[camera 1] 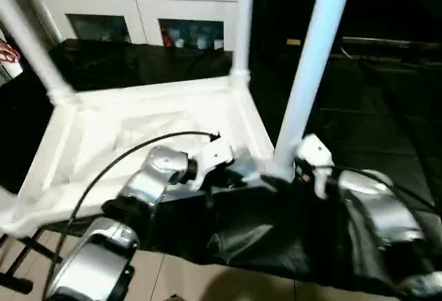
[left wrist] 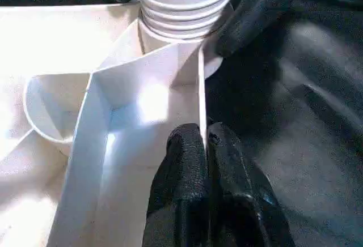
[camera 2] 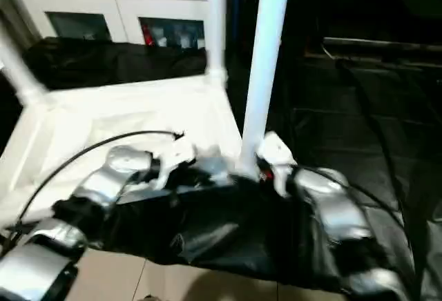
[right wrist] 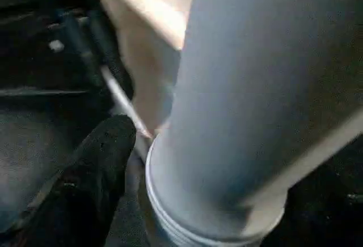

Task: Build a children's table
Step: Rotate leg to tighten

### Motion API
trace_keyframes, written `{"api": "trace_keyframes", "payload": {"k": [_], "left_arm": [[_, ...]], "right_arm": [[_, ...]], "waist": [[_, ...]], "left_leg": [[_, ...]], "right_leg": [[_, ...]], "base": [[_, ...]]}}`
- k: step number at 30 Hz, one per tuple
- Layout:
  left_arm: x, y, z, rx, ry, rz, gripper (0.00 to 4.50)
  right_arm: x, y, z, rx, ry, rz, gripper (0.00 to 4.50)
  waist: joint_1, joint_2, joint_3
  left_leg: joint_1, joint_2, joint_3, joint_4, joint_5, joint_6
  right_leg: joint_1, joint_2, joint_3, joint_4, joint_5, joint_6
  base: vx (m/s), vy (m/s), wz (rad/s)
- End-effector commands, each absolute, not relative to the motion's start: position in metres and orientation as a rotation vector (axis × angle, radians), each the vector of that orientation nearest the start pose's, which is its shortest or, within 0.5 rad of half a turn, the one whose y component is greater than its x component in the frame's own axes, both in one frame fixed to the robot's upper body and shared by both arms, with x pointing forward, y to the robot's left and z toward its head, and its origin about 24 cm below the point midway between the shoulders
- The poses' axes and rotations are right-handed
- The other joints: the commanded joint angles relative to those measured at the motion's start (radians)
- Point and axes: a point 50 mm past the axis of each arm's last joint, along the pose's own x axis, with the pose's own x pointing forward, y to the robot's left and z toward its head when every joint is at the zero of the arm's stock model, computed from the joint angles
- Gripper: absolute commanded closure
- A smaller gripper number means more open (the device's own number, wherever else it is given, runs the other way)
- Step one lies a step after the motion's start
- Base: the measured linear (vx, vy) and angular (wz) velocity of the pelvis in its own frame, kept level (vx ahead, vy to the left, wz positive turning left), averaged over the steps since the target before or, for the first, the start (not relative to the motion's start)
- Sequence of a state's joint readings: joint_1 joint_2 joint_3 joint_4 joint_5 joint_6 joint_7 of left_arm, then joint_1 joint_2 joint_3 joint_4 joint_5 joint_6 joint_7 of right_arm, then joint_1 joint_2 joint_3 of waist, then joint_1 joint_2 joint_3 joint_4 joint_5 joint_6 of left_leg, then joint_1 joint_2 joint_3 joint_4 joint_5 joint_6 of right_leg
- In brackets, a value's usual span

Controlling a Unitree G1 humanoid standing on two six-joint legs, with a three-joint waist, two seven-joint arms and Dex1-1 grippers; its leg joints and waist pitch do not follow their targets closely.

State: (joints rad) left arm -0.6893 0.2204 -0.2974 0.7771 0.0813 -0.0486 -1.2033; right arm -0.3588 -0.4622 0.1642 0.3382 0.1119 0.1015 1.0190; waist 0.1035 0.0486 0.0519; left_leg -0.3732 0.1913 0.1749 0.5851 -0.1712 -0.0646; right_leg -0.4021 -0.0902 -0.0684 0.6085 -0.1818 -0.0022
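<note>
The children's table lies upside down on a black cover, its white underside (camera 1: 90, 177) with the raised rim facing up. Four white legs stand in its corner sockets: far left (camera 1: 31, 45), far middle (camera 1: 243, 18), near right and near left. My left gripper (left wrist: 205, 131) is shut on the thin rim wall (left wrist: 201, 88) just beside the near right socket. My right gripper (camera 1: 293, 170) is at the ribbed base of the near right leg (left wrist: 184, 3). It is open, with one black finger (left wrist: 255, 9) on each side of the base.
A white cabinet (camera 1: 138, 4) with shelf openings stands behind the table. Black sheeting (camera 1: 262, 232) covers the work surface and hangs over its front edge. Pale floor (camera 1: 186, 277) shows below. A black cable (camera 1: 117, 159) arcs over my left forearm.
</note>
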Motion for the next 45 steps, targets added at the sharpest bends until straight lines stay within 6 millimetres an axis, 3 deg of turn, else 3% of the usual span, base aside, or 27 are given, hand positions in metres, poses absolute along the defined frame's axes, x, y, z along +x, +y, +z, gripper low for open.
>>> {"api": "trace_keyframes", "payload": {"k": [1,6,14,19,21,22,24,28,29,34,39,40,45], "left_arm": [[0.326,0.081,0.063,0.448,0.278,-1.467,4.50],[0.326,0.085,0.064,0.446,0.297,-1.482,4.50],[0.326,0.082,0.064,0.430,0.284,-1.472,4.50],[0.334,0.063,0.066,0.401,0.256,-1.352,4.50],[0.336,0.057,0.066,0.399,0.252,-1.327,4.50],[0.336,0.052,0.066,0.398,0.250,-1.312,4.50],[0.339,0.039,0.067,0.395,0.239,-1.262,4.50],[0.339,0.025,0.067,0.398,0.225,-1.214,4.50],[0.339,0.024,0.066,0.399,0.223,-1.215,4.50],[0.336,0.029,0.065,0.395,0.212,-1.248,4.50],[0.331,0.043,0.062,0.401,0.213,-1.320,4.50],[0.330,0.045,0.062,0.403,0.214,-1.333,4.50],[0.325,0.060,0.060,0.425,0.231,-1.423,4.50]], "right_arm": [[0.283,-0.158,0.052,-0.294,0.317,1.214,0.95],[0.278,-0.161,0.050,-0.321,0.364,1.259,1.38],[0.277,-0.153,0.049,-0.239,0.342,1.252,1.76],[0.308,-0.146,0.038,-0.204,0.303,0.883,1.78],[0.314,-0.144,0.035,-0.188,0.312,0.794,1.78],[0.318,-0.142,0.033,-0.178,0.317,0.750,1.78],[0.326,-0.131,0.031,-0.149,0.320,0.639,1.78],[0.334,-0.113,0.033,-0.123,0.305,0.557,1.78],[0.335,-0.109,0.034,-0.134,0.293,0.563,1.43],[0.334,-0.110,0.037,-0.148,0.260,0.604,0.91],[0.329,-0.122,0.039,-0.200,0.249,0.687,0.81],[0.327,-0.125,0.039,-0.209,0.247,0.703,0.81],[0.314,-0.141,0.046,-0.270,0.224,0.897,0.81]], "waist": [[0.003,-0.016,-0.063],[0.010,-0.019,-0.066],[0.011,-0.020,-0.065],[0.000,-0.020,-0.062],[-0.020,-0.017,-0.062],[-0.022,-0.017,-0.064],[-0.029,-0.014,-0.067],[-0.028,-0.015,-0.071],[-0.026,-0.006,-0.070],[-0.027,-0.013,-0.068],[-0.019,-0.012,-0.068],[-0.019,-0.018,-0.067],[-0.013,-0.013,-0.064]], "left_leg": [[0.008,0.037,-0.007,-0.068,-0.264,0.077],[0.006,0.037,-0.006,-0.065,-0.230,0.079],[0.006,0.036,-0.007,-0.066,-0.235,0.074],[0.006,0.032,-0.010,-0.070,-0.258,0.039],[0.008,0.029,-0.013,-0.074,-0.281,0.015],[0.006,0.029,-0.014,-0.073,-0.270,0.020],[0.007,0.027,-0.011,-0.069,-0.246,0.024],[0.003,0.024,-0.008,-0.064,-0.192,0.050],[0.004,0.025,-0.009,-0.064,-0.191,0.052],[0.006,0.026,-0.007,-0.066,-0.221,0.056],[0.006,0.029,-0.007,-0.065,-0.211,0.069],[0.006,0.029,-0.007,-0.066,-0.215,0.070],[0.006,0.031,-0.005,-0.066,-0.238,0.078]], "right_leg": [[0.052,-0.056,0.041,-0.084,-0.252,-0.225],[0.052,-0.057,0.041,-0.080,-0.215,-0.233],[0.051,-0.057,0.040,-0.082,-0.247,-0.224],[0.048,-0.059,0.038,-0.088,-0.310,-0.203],[0.047,-0.055,0.036,-0.089,-0.335,-0.194],[0.051,-0.056,0.037,-0.088,-0.310,-0.193],[0.049,-0.055,0.040,-0.084,-0.246,-0.212],[0.055,-0.053,0.039,-0.077,-0.161,-0.232],[0.054,-0.054,0.039,-0.077,-0.152,-0.234],[0.055,-0.054,0.038,-0.081,-0.178,-0.236],[0.056,-0.054,0.040,-0.077,-0.154,-0.241],[0.057,-0.054,0.039,-0.079,-0.161,-0.239],[0.054,-0.055,0.040,-0.083,-0.219,-0.228]], "base": [[0.000,0.000,0.00],[0.000,0.000,0.00],[0.000,0.000,0.00],[0.000,0.000,0.00],[0.000,0.000,0.00],[0.000,0.000,0.00],[0.000,0.000,0.00],[0.000,0.000,0.00],[0.000,0.000,0.00],[0.000,0.000,0.00],[0.000,0.000,0.00],[0.000,0.000,0.00],[0.000,0.000,0.00]]}}
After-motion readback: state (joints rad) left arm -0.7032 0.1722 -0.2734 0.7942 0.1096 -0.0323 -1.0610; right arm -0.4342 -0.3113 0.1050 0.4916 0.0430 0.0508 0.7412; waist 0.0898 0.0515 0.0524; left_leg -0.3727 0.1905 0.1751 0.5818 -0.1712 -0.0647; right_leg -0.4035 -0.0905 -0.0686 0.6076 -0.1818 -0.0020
